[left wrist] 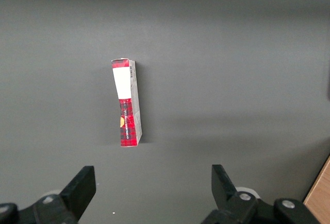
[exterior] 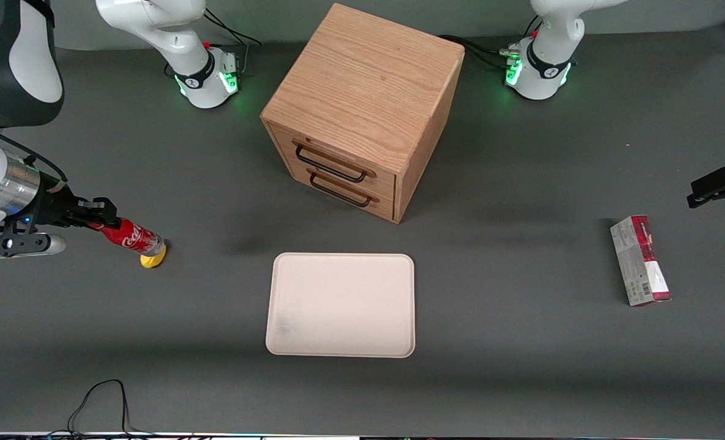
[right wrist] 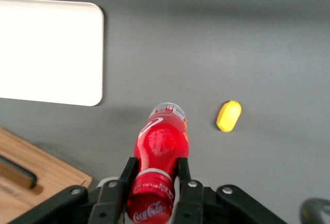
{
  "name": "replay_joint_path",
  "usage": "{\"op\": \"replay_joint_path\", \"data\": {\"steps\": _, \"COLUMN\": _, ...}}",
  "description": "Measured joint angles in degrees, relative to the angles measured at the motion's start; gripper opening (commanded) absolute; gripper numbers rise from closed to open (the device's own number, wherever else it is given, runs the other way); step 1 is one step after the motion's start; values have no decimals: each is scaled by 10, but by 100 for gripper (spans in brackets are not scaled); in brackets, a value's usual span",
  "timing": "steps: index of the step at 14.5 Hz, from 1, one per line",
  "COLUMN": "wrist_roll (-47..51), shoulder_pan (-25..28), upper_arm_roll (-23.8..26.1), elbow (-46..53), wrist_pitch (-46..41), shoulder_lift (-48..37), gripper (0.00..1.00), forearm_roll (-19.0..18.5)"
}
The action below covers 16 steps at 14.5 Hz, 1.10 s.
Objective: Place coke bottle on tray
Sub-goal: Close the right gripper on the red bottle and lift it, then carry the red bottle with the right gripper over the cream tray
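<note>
The coke bottle [exterior: 131, 236] is a small red bottle with a white script logo and a clear base. My right gripper [exterior: 96, 217] is shut on its neck just below the red cap and holds it tilted above the table, toward the working arm's end. In the right wrist view the bottle [right wrist: 161, 144] hangs between the gripper's [right wrist: 155, 175] two black fingers [right wrist: 183, 175]. The cream-pink tray [exterior: 341, 304] lies flat in front of the wooden cabinet, nearer the front camera; its corner also shows in the right wrist view [right wrist: 49, 51].
A small yellow object [exterior: 152, 259] lies on the table off to the side of the bottle; it also shows in the right wrist view [right wrist: 228, 115]. The wooden drawer cabinet [exterior: 362, 110] stands mid-table. A red-and-grey carton [exterior: 639, 260] lies toward the parked arm's end.
</note>
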Motion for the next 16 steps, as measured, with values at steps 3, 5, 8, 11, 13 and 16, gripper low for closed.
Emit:
{"op": "replay_joint_path", "data": {"steps": 3, "wrist_roll": 52, "shoulder_pan": -4, "upper_arm_roll": 58, "elbow": 102, "wrist_pitch": -33, "shoulder_lift": 49, "gripper": 0, "forearm_roll": -6}}
{"op": "replay_joint_path", "data": {"steps": 5, "wrist_roll": 89, "shoulder_pan": -9, "upper_arm_roll": 110, "elbow": 154, "wrist_pitch": -35, "shoulder_lift": 90, "gripper": 0, "forearm_roll": -27}}
{"op": "replay_joint_path", "data": {"steps": 8, "wrist_roll": 163, "shoulder_pan": -14, "upper_arm_roll": 185, "elbow": 196, "wrist_pitch": 5, "shoulder_lift": 159, "gripper": 0, "forearm_roll": -71}}
{"op": "replay_joint_path", "data": {"steps": 11, "wrist_roll": 242, "shoulder_pan": -13, "upper_arm_roll": 246, "elbow": 204, "wrist_pitch": 85, "shoulder_lift": 232, "gripper": 0, "forearm_roll": -148}}
{"op": "replay_joint_path", "data": {"steps": 13, "wrist_roll": 271, "shoulder_pan": -7, "upper_arm_roll": 257, "elbow": 205, "wrist_pitch": 135, "shoulder_lift": 276, "gripper": 0, "forearm_roll": -171}}
{"op": "replay_joint_path", "data": {"steps": 16, "wrist_roll": 275, "shoulder_pan": -5, "upper_arm_roll": 260, "elbow": 203, "wrist_pitch": 187, "shoulder_lift": 330, "gripper": 0, "forearm_roll": -189}}
